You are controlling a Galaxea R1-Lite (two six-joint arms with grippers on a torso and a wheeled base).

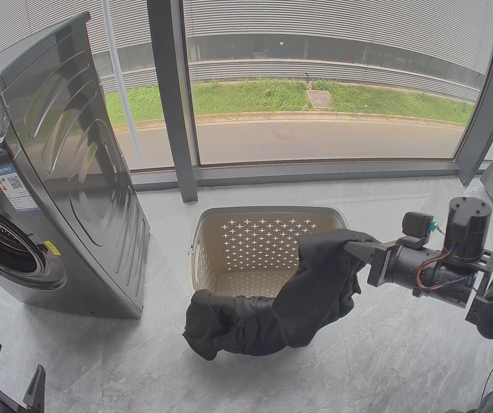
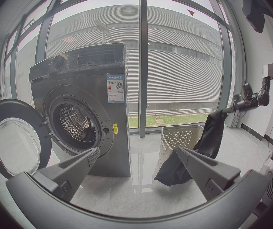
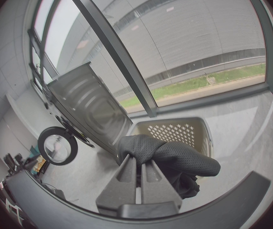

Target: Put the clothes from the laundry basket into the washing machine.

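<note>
The black garment (image 1: 304, 299) hangs from the right end effector (image 1: 356, 248), clamped tight on its top, trailing over the basket's (image 1: 258, 242) near rim. The left end effector (image 2: 137, 150) gapes empty, facing the open-doored washer (image 2: 88, 112).

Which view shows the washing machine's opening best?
The left wrist view: the washing machine faces the camera, door swung wide, drum visible. The head view catches only part of the opening, obliquely. The right wrist view shows mainly its side.
</note>
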